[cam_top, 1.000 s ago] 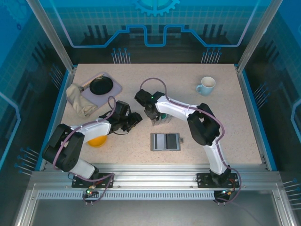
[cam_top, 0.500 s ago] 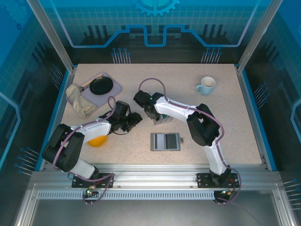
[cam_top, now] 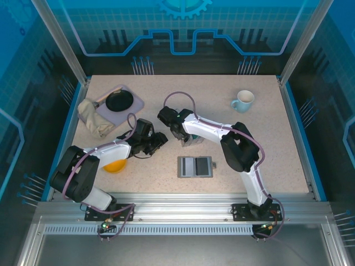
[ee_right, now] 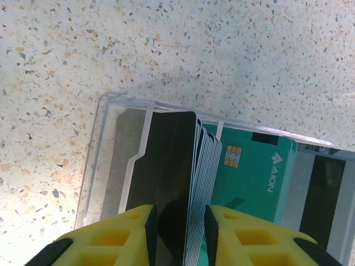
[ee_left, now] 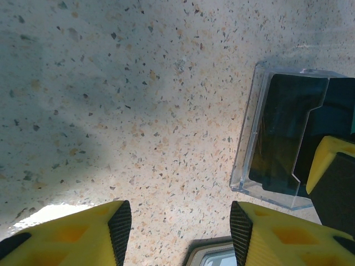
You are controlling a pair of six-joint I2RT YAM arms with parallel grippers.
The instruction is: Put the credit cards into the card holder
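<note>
Over on the left, the left claw [ee_left: 180, 224] hovers above bare desk [cam_top: 266, 149], jaws apart, nothing between them; just to its right sits the clear box [ee_left: 252, 138]; inside it the credit cards [ee_right: 244, 166] stand on edge, teal faces leaning, a dark-backed one at the front; the right claw [ee_right: 178, 221] is poised straight over that stack, a pad on either side, the cards' faces parallel to the pads; touching, it seems, though a firm pinch I cannot tell; so the lift looks like the right arm's job, straight up; the card holder [cam_top: 195, 166] lies open and flat, near the box on the side toward the arm bases; a short carry, I'd judge.
</note>
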